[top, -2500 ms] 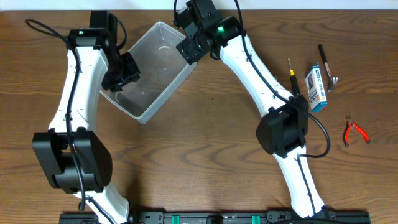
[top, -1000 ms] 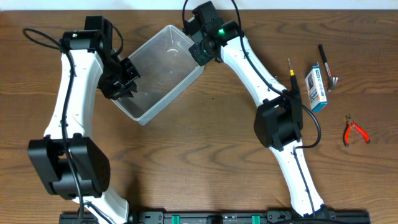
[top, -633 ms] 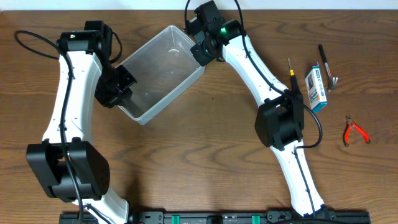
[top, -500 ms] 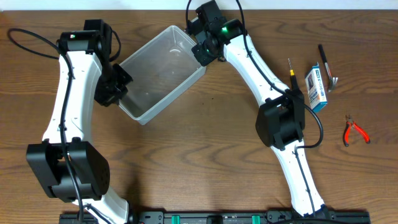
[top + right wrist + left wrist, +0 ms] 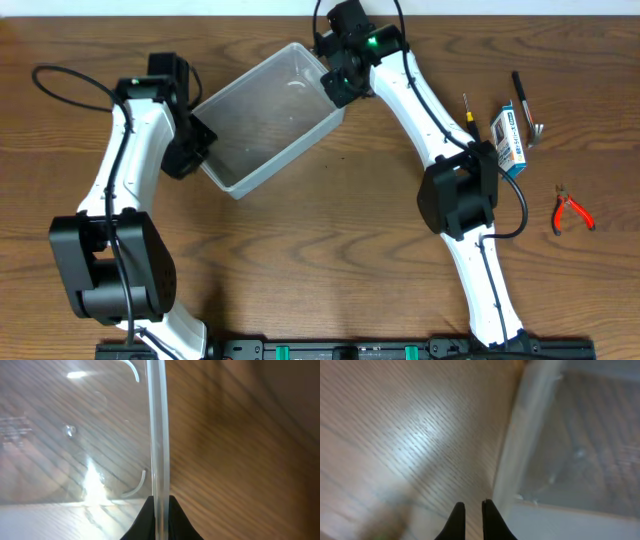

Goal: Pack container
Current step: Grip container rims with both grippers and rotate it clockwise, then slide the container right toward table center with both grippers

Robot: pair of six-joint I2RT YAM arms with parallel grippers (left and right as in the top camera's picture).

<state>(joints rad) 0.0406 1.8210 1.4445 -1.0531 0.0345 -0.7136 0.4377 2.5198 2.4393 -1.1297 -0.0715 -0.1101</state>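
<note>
Both shut; right fingers pinch container rim; left fingers empty.

Overhead camera fixed above, facing straight down on the whole table, both arms in view full length, far off; left wrist camera sits behind the left gripper, looks along its fingers down at wood, container corner just right of the tips, very near, blurred; right wrist camera sits behind the right gripper, close on the container rim running straight ahead from the tips; all three views share the container.
</note>
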